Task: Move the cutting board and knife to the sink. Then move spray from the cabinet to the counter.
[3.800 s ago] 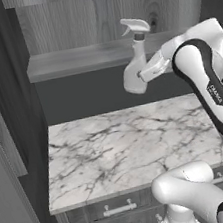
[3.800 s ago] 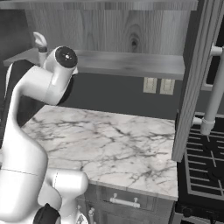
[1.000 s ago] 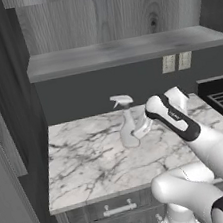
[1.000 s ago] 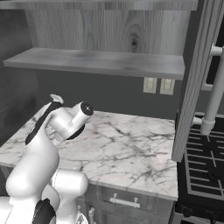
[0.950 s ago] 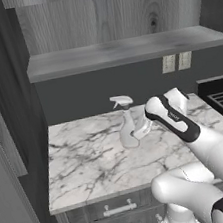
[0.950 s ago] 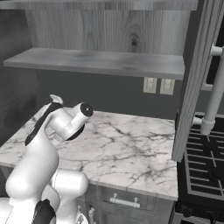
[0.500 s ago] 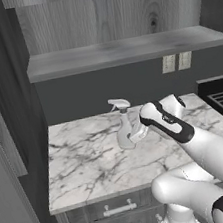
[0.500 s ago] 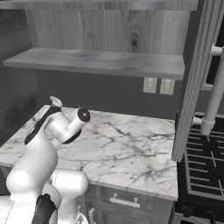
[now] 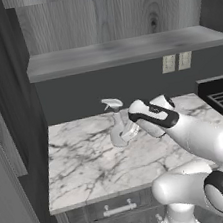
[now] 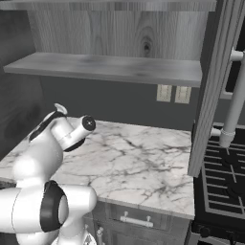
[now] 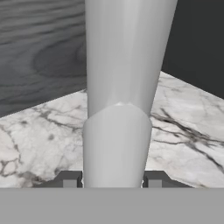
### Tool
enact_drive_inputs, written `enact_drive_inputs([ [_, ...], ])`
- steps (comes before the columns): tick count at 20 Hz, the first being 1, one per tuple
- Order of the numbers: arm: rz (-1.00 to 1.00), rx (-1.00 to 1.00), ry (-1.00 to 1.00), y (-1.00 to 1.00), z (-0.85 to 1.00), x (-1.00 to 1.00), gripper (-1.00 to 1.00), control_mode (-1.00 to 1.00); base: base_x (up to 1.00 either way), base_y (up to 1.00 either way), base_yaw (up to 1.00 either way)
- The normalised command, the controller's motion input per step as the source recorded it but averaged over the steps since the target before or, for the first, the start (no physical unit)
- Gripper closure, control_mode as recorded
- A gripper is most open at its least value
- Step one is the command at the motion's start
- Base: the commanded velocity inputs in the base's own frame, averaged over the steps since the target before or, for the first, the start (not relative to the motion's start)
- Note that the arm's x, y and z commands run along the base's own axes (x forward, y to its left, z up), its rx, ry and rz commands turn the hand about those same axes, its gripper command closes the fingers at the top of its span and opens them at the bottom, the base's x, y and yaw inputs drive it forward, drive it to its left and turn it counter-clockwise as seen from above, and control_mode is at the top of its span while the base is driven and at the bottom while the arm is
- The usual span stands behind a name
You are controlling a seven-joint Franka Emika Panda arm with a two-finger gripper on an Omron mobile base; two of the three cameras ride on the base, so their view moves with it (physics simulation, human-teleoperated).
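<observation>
Spray bottle held low over the marble bench

The tool grasps the spray by its body, one finger tip either side. The bottle stands upright toward the far middle of the bench, below the cabinet shelf.

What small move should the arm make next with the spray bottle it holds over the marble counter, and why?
Probably lower it the last bit, then open the jaws. The gripper is shut on the spray bottle, which stands upright with its base at or just above the counter; whether it touches is unclear. The cabinet shelf is already behind it.
</observation>
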Motion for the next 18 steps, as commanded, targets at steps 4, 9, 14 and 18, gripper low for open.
enact_drive_inputs([
  [4, 0.00, 0.00, 0.00, 0.04, -0.24, 0.17, 1.00, -1.00, 0.00, 0.00, 0.00],
  [9, 0.00, 0.00, 0.00, 0.00, -0.30, 0.07, 1.00, -1.00, 0.00, 0.00, 0.00],
  [14, 0.00, 0.00, 0.01, 0.00, -0.32, 0.05, 1.00, -1.00, 0.00, 0.00, 0.00],
  [18, 0.00, 0.00, 0.00, 0.03, -0.27, 0.04, 1.00, -1.00, 0.00, 0.00, 0.00],
])
